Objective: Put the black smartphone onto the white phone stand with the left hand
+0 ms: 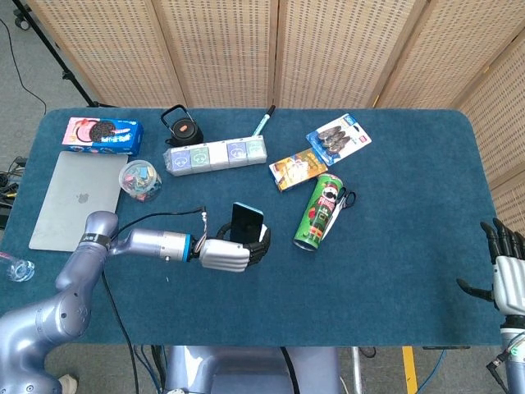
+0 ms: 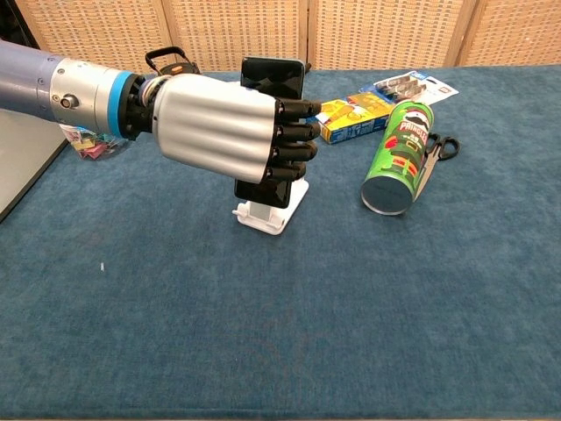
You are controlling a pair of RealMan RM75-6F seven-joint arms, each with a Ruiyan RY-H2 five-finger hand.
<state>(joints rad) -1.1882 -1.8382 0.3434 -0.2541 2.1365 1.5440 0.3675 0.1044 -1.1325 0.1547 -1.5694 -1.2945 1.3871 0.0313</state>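
The black smartphone (image 2: 273, 75) stands nearly upright, its lower end right at the white phone stand (image 2: 273, 213); whether it rests in the cradle is hidden. My left hand (image 2: 226, 127) grips it, fingers (image 2: 294, 132) curled around its middle and hiding most of the screen. In the head view the smartphone (image 1: 247, 222) rises above the left hand (image 1: 226, 254), and only a sliver of the stand (image 1: 265, 236) shows beside them. My right hand (image 1: 507, 277) hangs off the table's right edge, fingers spread and holding nothing.
A green Pringles can (image 2: 399, 158) lies to the right of the stand with scissors (image 2: 438, 149) beside it. Behind are a yellow snack box (image 2: 358, 112), a blister pack (image 1: 338, 137), a box row (image 1: 215, 153) and a black kettle (image 1: 181, 127). A laptop (image 1: 70, 197) and clip jar (image 1: 139, 180) sit left.
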